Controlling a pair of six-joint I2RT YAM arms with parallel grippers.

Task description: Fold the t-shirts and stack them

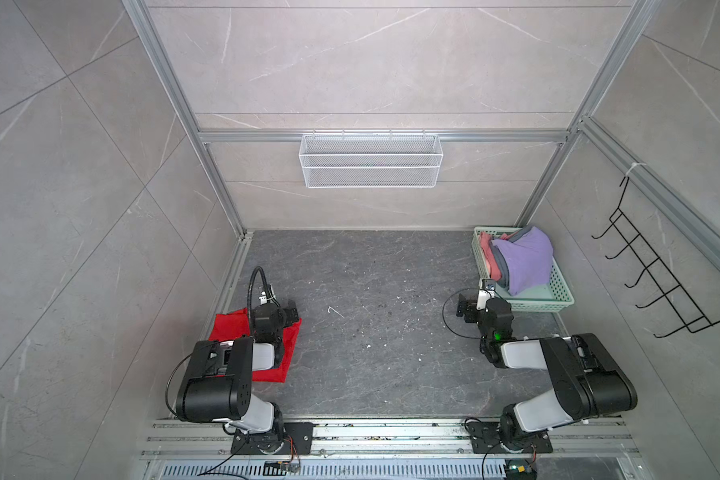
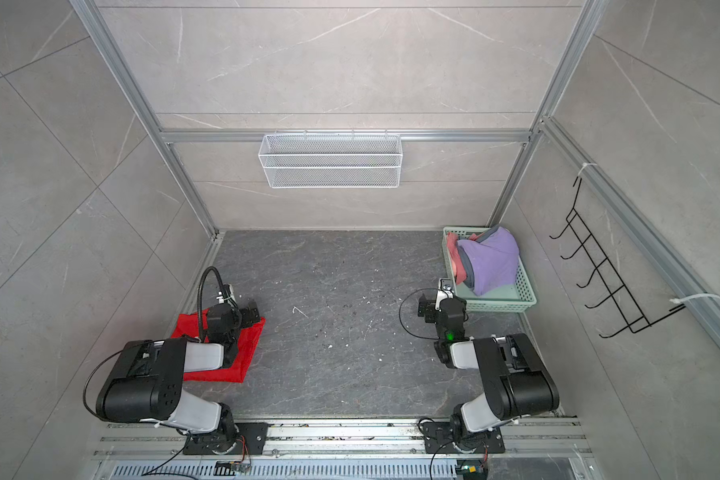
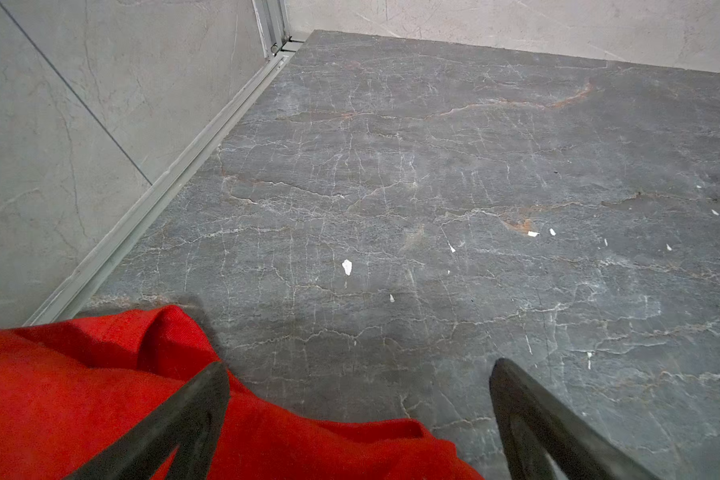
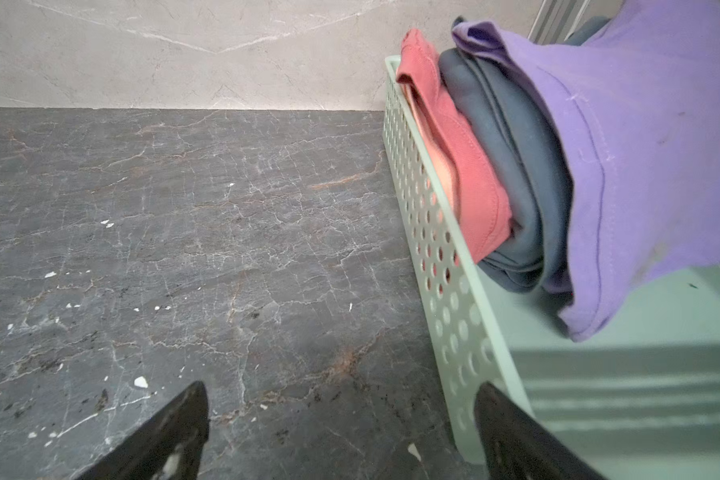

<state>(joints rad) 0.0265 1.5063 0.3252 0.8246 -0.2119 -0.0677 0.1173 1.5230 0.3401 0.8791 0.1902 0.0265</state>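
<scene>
A plain red t-shirt (image 1: 229, 326) (image 2: 246, 353) (image 3: 80, 407) lies loosely folded on the dark stone tabletop at the near left. My left gripper (image 1: 289, 311) (image 3: 360, 365) hovers open over its far right corner, with only cloth edge and bare stone between the fingers. A mint-green basket (image 1: 558, 301) (image 4: 599, 374) at the far right holds a lilac-purple t-shirt (image 1: 524, 257) (image 4: 649, 145), draped over a slate-blue one (image 4: 512, 158) and a salmon-pink one (image 4: 454, 145). My right gripper (image 1: 468, 307) (image 4: 342, 386) stands open and empty beside the basket's near left corner.
The grey stone tabletop (image 1: 371, 311) is speckled with white flecks. A white wire basket (image 1: 371, 160) hangs on the back wall. A black hook rack (image 1: 657, 282) hangs on the right wall. Aluminium rails edge the table at the near and left sides.
</scene>
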